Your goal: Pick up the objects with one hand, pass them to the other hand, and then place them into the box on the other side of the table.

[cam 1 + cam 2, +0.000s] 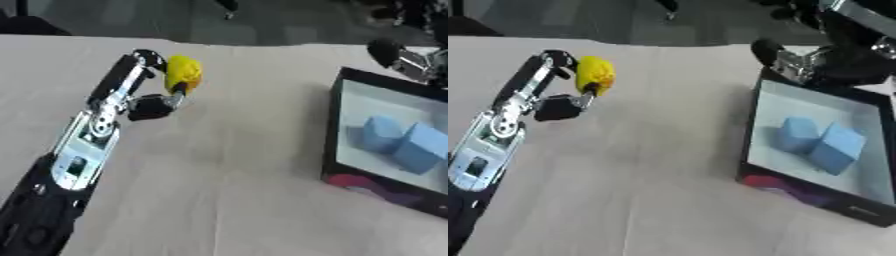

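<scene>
Left hand point(149, 82) is up over the beige table point(227, 170), fingers and thumb curled round a yellow object point(184, 73), holding it clear of the surface, well apart from the box. Over on the right, the black-walled box point(750, 135) holds two blue cubes point(815, 140). Right hand point(794, 60) hangs at the box's far corner; its fingers can't be made out.

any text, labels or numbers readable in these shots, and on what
None can be read.
Box: a pink patch on its near black rim, too blurred to tell if it is lettering.
Left hand, shut on the yellow object: silver panels with dark squares on the arm, no legible marks.
Two blue blocks in the box: plain faces.
Right hand: no marks visible.
</scene>
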Controlling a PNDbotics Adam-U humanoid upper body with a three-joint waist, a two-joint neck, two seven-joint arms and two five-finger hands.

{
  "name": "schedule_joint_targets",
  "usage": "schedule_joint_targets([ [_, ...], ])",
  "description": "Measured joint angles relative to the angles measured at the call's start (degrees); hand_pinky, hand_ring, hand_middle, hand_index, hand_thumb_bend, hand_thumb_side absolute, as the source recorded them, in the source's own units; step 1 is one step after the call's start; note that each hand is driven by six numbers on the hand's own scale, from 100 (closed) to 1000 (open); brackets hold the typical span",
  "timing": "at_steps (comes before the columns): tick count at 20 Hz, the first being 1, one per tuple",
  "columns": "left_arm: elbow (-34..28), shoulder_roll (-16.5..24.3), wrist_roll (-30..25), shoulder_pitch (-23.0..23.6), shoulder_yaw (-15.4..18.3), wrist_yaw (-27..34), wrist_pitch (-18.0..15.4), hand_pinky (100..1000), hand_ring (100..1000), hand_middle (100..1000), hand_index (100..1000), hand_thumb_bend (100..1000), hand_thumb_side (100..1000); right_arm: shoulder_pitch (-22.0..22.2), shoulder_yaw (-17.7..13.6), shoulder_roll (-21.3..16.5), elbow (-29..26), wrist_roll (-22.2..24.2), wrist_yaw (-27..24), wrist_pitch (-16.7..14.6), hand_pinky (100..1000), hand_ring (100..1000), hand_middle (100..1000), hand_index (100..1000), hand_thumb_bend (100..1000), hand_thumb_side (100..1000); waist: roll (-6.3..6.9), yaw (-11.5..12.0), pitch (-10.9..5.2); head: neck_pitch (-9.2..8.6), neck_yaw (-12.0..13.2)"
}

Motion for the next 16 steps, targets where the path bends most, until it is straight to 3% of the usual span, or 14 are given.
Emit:
schedule_joint_targets([
  [16, 0.18, -4.44, 5.03, 0.46, -2.2, 0.31, -5.16, 730, 754, 571, 502, 100, 286, -6.91, 6.07, 5.96, 1.9, 6.17, 4.58, 2.68, 971, 1000, 933, 942, 231, 569, -0.66, 0.54, 0.0, 0.2, -1.46],
])
